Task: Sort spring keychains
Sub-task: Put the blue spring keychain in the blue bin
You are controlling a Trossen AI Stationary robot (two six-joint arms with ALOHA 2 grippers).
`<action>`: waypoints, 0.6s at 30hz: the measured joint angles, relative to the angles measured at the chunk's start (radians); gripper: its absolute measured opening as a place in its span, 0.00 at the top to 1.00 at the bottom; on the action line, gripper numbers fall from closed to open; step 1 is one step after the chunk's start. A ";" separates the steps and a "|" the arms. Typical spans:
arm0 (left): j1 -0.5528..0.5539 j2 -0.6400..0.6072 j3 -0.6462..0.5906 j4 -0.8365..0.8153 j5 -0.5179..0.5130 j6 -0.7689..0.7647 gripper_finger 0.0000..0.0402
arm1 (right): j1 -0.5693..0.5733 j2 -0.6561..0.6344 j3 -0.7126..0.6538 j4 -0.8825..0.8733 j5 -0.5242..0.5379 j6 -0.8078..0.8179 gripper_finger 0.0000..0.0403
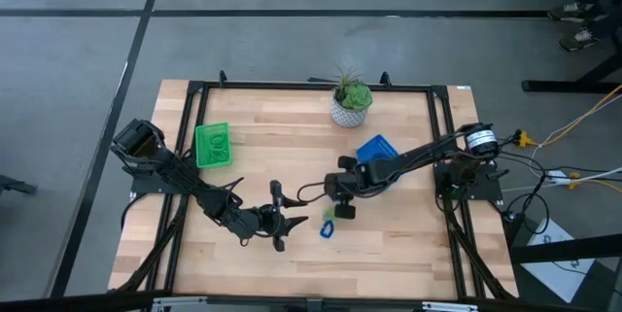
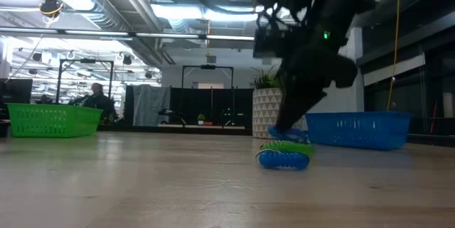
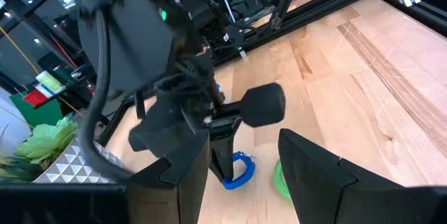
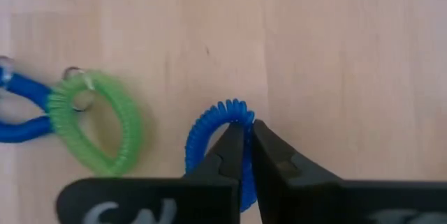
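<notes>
While pinching: right gripper [image 4: 246, 137] had its fingers clamped on a blue keychain [image 4: 209, 123], desk middle.
Left gripper [image 1: 282, 220]: fingers apart, idle nearby.
Next, probably: lift, carry to blue tray [image 1: 375, 148].

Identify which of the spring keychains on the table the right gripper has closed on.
The right gripper is shut on the blue keychain lying alone. The green keychain and the other blue keychain lie off to one side, overlapping, untouched.
</notes>
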 joint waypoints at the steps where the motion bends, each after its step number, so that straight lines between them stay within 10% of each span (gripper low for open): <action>1: 0.000 0.000 0.000 0.000 0.000 0.000 0.58 | 0.011 0.000 0.015 -0.015 0.013 -0.005 0.95; 18: 0.001 0.000 0.000 -0.019 -0.001 0.000 0.58 | 0.289 -0.004 0.279 -0.384 0.359 -0.012 0.96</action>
